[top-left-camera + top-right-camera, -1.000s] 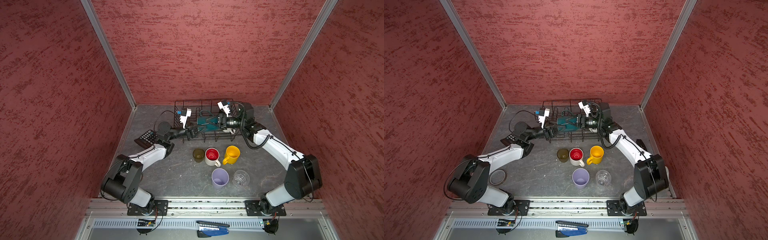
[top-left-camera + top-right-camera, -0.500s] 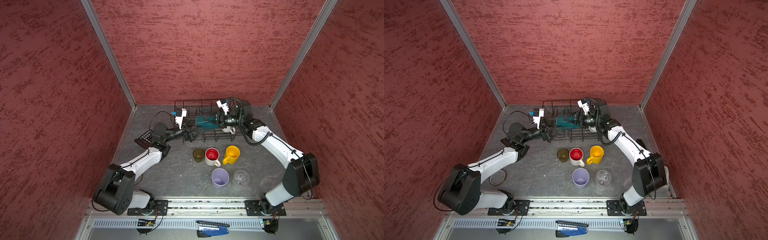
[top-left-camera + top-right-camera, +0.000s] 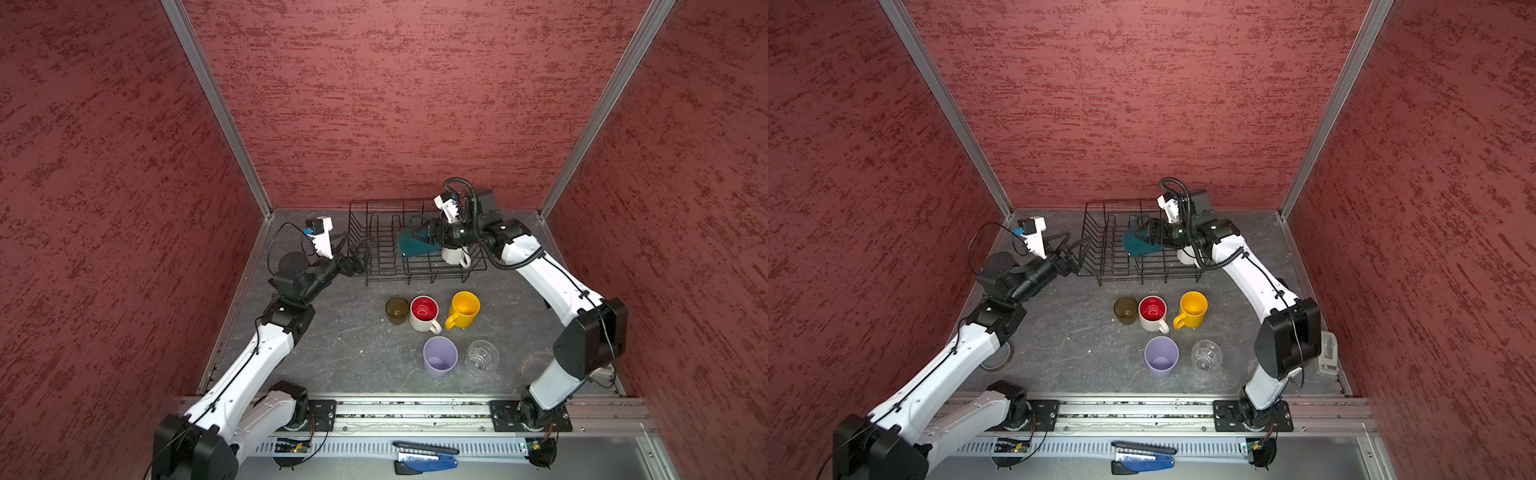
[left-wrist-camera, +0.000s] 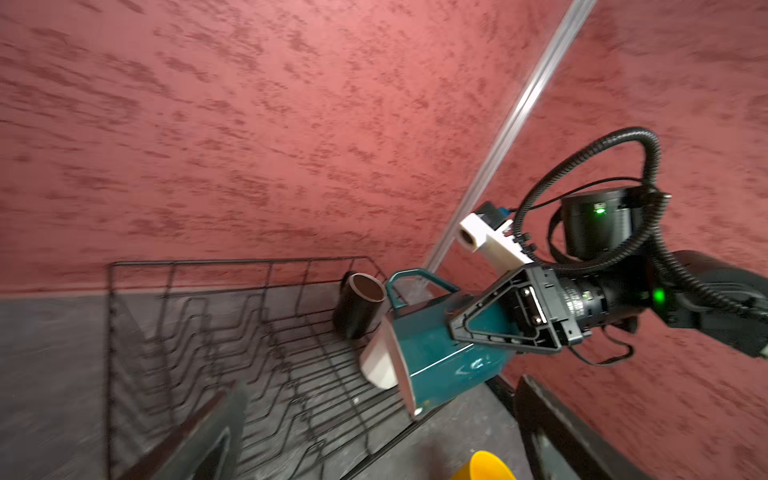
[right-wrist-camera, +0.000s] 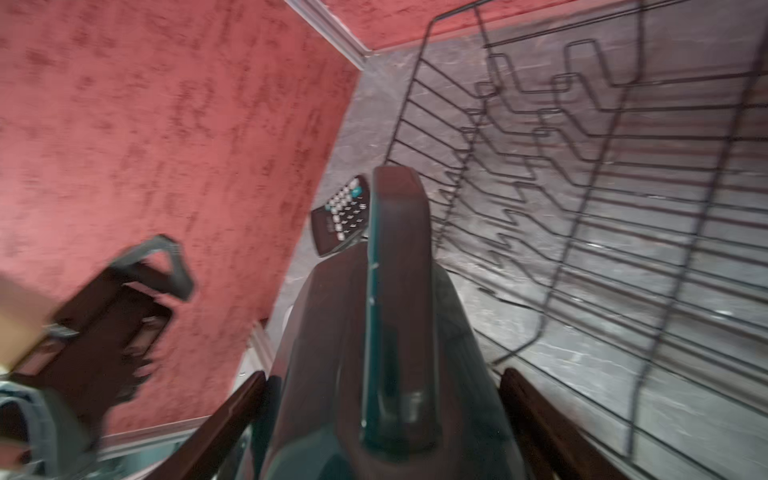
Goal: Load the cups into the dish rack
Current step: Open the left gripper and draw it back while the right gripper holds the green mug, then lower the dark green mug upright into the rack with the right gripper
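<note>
Teal mug held sideways over dish rack, middle.
Right gripper clamped on its body; left gripper wide, empty, at rack's left end. Risk: dropping tilted, it lands on the white mug or rolls.

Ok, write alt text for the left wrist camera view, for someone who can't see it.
The right gripper holds a teal mug tipped on its side above a black wire dish rack. A black mug and a white mug sit in the rack behind it; red textured walls fill the background.
</note>
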### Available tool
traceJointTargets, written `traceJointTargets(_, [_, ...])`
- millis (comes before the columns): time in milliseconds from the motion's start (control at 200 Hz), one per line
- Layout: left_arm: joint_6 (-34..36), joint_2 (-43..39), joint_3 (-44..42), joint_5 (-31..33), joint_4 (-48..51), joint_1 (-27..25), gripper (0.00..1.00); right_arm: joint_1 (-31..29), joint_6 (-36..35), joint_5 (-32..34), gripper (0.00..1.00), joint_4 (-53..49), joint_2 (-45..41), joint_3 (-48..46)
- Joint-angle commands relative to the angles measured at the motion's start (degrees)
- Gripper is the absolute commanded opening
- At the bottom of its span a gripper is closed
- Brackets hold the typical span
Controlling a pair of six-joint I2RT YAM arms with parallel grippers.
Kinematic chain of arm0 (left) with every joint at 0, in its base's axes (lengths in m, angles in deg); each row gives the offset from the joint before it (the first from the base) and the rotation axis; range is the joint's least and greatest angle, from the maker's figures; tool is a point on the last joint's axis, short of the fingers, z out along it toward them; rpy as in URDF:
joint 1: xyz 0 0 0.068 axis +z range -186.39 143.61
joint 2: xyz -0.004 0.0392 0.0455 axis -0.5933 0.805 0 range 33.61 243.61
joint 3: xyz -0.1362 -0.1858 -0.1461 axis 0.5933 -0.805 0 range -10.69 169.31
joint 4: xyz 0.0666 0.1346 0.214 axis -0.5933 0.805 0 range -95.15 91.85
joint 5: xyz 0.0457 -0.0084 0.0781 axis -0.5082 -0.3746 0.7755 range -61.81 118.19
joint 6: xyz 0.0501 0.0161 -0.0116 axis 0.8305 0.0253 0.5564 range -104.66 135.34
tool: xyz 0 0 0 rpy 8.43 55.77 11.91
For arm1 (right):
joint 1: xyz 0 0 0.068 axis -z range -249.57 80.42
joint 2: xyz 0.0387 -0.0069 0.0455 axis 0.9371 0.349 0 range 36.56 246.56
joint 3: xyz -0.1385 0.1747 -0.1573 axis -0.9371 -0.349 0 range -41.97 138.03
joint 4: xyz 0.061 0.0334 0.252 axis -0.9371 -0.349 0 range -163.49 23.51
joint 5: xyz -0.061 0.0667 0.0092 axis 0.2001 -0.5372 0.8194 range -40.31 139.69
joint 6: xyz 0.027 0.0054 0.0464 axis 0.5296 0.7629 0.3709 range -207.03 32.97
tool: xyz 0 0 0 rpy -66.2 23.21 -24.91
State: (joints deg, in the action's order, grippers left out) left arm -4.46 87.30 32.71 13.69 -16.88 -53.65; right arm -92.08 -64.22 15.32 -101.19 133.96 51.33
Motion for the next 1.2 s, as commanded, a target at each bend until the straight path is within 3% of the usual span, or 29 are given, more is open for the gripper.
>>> traceJointTargets(0, [5.2,-3.8,2.6,10.6,17.8,0.7,1.0,-0.6,-5.2,6.5,0.1,-4.3,1.5,5.1])
traceJointTargets(185, [4.4,-14.8,-4.8,12.4,14.5,2.1,1.0,-3.0,-8.3,13.3,0.09,-10.6,7.7,14.0])
traceJointTargets(436, [3.4,-16.6,0.5,16.6,32.6,4.8,0.99,-6.7,-11.0,20.6,0.08,-19.3,18.4,28.4])
traceJointTargets(661, [2.1,-20.3,0.3,17.6,39.1,5.4,0.99,-9.4,-13.0,29.1,0.08,-26.7,28.6,40.7])
traceJointTargets(1027, [-1.0,-26.6,0.2,19.2,46.2,5.7,1.0,-10.6,-13.8,32.7,0.07,-28.6,37.5,46.4])
traceJointTargets(1192, [-2.8,-27.0,0.7,18.0,48.8,5.8,1.0,-10.6,-13.9,32.8,0.14,-28.5,40.6,48.7])
